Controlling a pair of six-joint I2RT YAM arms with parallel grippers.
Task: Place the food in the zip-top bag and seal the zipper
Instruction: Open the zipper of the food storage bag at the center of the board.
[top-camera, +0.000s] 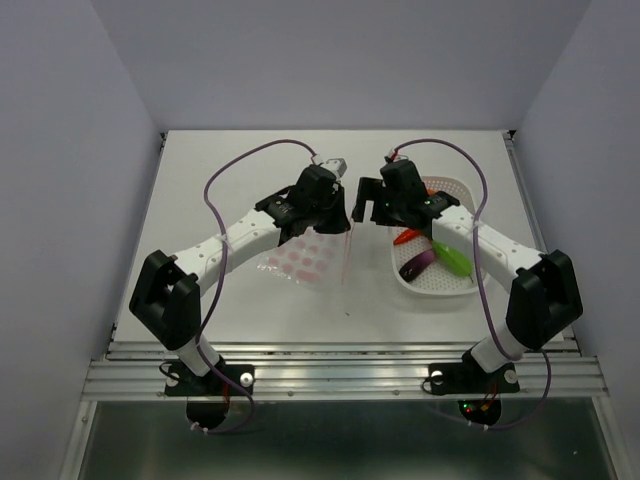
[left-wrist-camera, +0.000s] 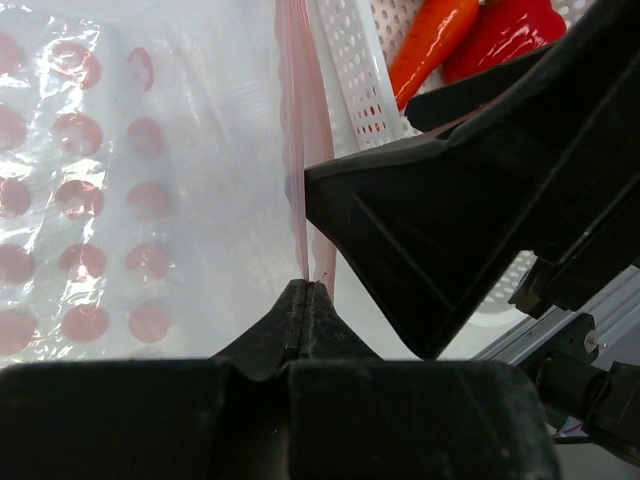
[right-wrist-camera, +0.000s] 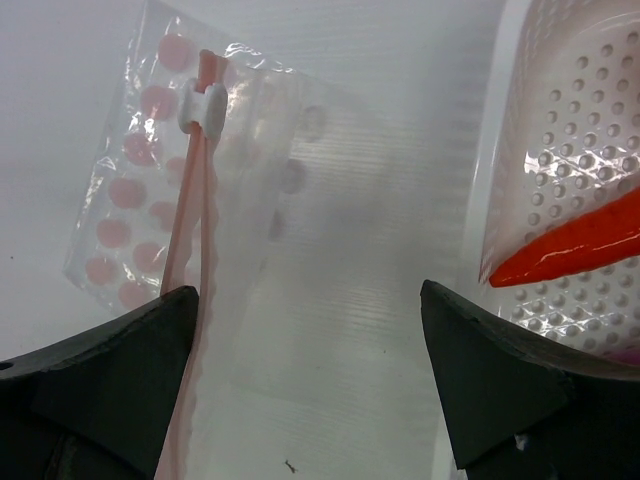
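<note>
My left gripper (left-wrist-camera: 305, 296) pinches the zipper (left-wrist-camera: 298, 150), which runs near-to-far; my right gripper (right-wrist-camera: 306, 320) gapes empty just right of it.

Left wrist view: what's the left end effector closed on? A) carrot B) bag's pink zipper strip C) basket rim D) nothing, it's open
B: the fingers of the left end effector meet on the pink zipper strip, which runs up from between them; the carrot lies apart in the basket.
</note>
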